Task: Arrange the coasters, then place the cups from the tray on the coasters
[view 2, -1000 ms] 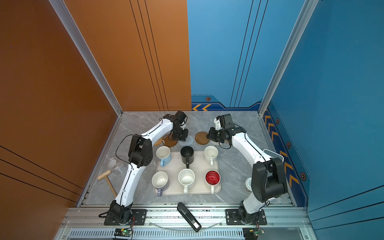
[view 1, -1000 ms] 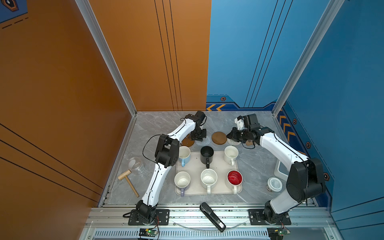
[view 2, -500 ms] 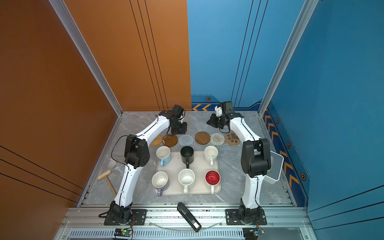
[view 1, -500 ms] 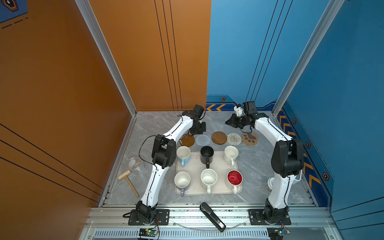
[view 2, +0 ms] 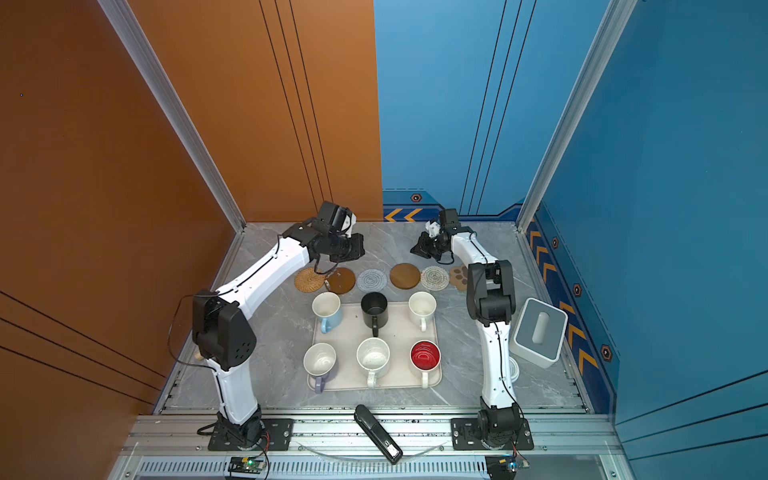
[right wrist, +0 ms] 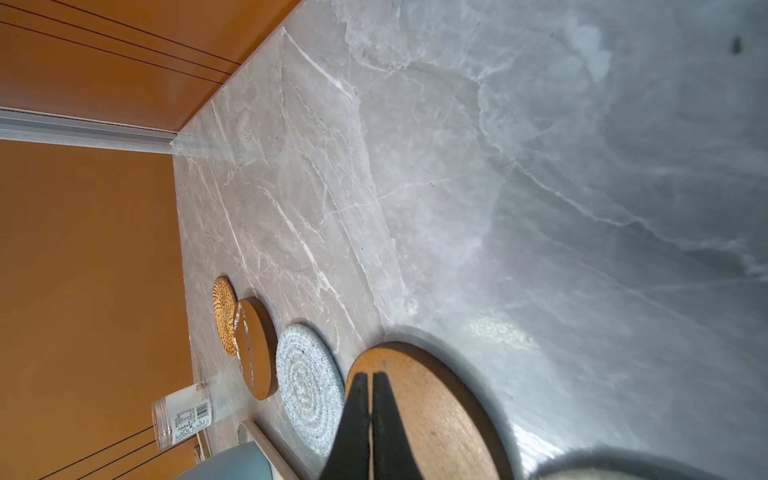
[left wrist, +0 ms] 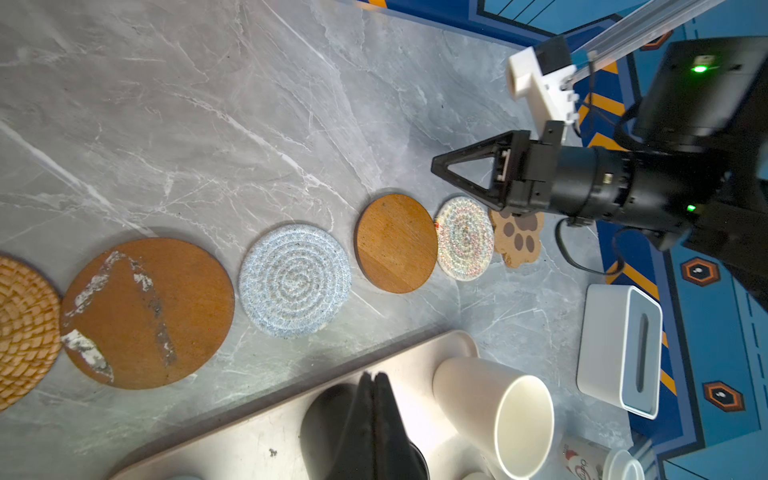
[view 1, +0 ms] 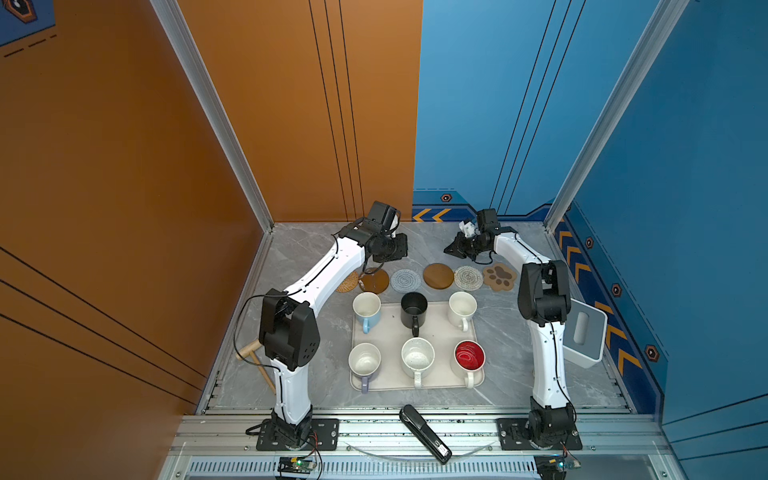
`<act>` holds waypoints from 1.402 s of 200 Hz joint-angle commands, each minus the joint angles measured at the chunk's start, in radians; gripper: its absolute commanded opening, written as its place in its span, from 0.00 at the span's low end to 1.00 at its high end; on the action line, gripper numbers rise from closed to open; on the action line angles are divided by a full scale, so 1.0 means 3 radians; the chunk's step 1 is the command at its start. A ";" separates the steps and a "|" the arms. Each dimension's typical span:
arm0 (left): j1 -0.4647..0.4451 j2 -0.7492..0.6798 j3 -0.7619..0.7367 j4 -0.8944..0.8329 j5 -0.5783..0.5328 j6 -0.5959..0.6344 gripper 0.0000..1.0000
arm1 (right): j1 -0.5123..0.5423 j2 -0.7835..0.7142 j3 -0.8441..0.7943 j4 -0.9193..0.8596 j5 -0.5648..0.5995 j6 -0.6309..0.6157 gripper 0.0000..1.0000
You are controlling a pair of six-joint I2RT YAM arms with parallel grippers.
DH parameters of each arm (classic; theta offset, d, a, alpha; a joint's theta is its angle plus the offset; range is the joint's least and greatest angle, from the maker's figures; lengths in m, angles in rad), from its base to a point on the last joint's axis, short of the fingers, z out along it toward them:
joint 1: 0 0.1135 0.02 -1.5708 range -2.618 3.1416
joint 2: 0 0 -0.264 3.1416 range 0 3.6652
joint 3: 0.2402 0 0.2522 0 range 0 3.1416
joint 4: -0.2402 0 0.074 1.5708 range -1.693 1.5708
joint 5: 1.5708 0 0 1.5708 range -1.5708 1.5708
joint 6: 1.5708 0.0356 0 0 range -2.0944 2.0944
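Six coasters lie in a row behind the tray (view 1: 436, 328): rattan (view 1: 348, 282), worn brown wood (view 1: 375, 281), grey-blue crochet (view 1: 405, 280), brown wood (view 1: 438, 276), whitish crochet (view 1: 468, 277) and paw (view 1: 500, 277). The rattan and worn wooden ones touch or overlap. On the tray stand six cups: light blue (view 1: 366, 309), black (view 1: 414, 309), white (view 1: 462, 308), lavender (view 1: 364, 361), speckled (view 1: 417, 357) and red-inside (view 1: 469, 356). My left gripper (left wrist: 372, 376) is shut and empty, raised behind the grey-blue crochet coaster. My right gripper (right wrist: 370, 376) is shut and empty, raised behind the brown wooden coaster.
A white box-like stand (view 1: 584, 332) sits by the right wall. A black stapler-like tool (view 1: 424, 432) lies on the front rail. A wooden mallet (view 1: 253, 357) and a clear jar (right wrist: 183, 415) are at the left edge. A white lidded jar (view 2: 514, 370) peeks out behind the right arm.
The left gripper has lifted off the coaster row, and the right one has come down and drawn back toward the rear wall. The right arm's elbow swung inward. All six coasters now show uncovered.
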 commanded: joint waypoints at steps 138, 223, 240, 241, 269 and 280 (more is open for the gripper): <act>-0.0227 -0.0691 -0.0615 0.0301 -0.0257 -0.0125 0.00 | -0.0032 0.0264 -0.0121 -0.0071 -0.0049 -0.0128 0.00; -0.0235 -0.0759 -0.0688 0.0358 -0.0264 -0.0115 0.00 | 0.0040 0.0181 -0.0328 -0.0071 -0.0074 -0.0183 0.00; -0.0238 -0.0768 -0.0701 0.0360 -0.0266 -0.0112 0.00 | 0.0050 0.0164 -0.0357 -0.0071 -0.0078 -0.0186 0.00; -0.0236 -0.0768 -0.0701 0.0359 -0.0267 -0.0111 0.00 | 0.0050 0.0165 -0.0359 -0.0071 -0.0079 -0.0188 0.00; -0.0239 -0.0780 -0.0712 0.0359 -0.0259 -0.0105 0.00 | 0.0070 0.0149 -0.0385 -0.0071 -0.0104 -0.0189 0.00; -0.0236 -0.0781 -0.0713 0.0355 -0.0266 -0.0105 0.00 | 0.0080 0.0147 -0.0388 -0.0071 -0.0103 -0.0198 0.00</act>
